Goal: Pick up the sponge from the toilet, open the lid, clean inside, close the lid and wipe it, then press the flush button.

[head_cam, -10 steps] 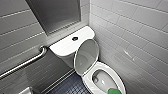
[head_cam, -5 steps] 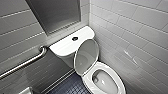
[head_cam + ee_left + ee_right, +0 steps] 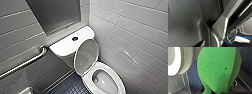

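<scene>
The sponge [image 3: 218, 69], right wrist view: bright green, clamped in my right pincer [image 3: 219, 90], hanging over the blue-tiled floor [image 3: 193, 78] just beside the toilet [image 3: 185, 62], not yet inside it. Head view: the lid [image 3: 86, 57] stands raised against the tank [image 3: 65, 46], the flush button [image 3: 74, 38] behind it, and the bowl [image 3: 106, 82] open; to clean well, I judge the sponge should go in broad face first and sweep under the rim, clear of the lid. Left wrist view: dark robot panels and a blue cable [image 3: 230, 37]; I cannot tell my left pincer's state.
</scene>
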